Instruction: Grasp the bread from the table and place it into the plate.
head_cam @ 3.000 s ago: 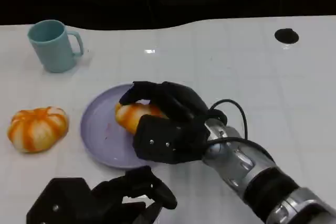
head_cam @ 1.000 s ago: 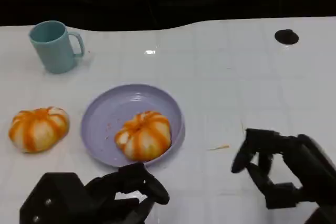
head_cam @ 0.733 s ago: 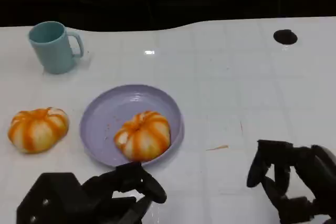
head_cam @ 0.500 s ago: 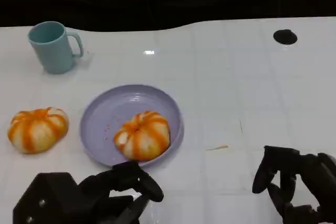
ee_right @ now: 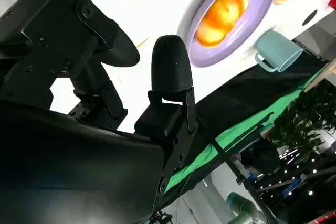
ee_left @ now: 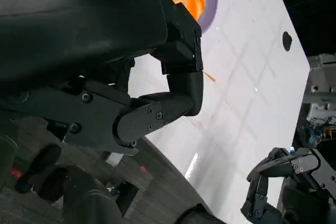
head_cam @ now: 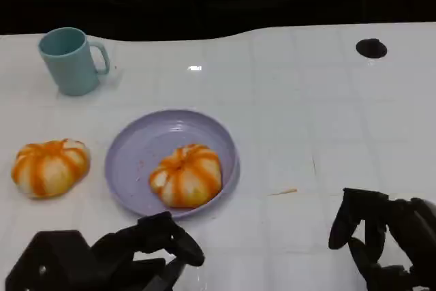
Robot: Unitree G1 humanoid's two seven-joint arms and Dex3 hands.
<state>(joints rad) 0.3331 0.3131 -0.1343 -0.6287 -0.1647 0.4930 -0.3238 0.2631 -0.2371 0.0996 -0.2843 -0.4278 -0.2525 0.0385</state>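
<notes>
Right hand (head_cam: pixel 385 236) lower right of frame, fingers apart, holding nothing. Left hand (head_cam: pixel 102 260) lower left, fingers loosely curled, empty. Bread (head_cam: pixel 186 175): round, orange-and-white ribbed, lying in lavender plate (head_cam: pixel 136 161) at centre. Second bread (head_cam: pixel 50 167) at left on table (head_cam: pixel 306 114).

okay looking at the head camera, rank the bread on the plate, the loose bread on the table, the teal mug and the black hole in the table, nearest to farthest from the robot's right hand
From the right hand:
1. Bread on the plate, toward the table's middle.
2. Black hole, at the far edge straight beyond the hand; close to the first, but it looks slightly farther.
3. Loose bread, on the left side.
4. Teal mug, at the far left corner.
</notes>
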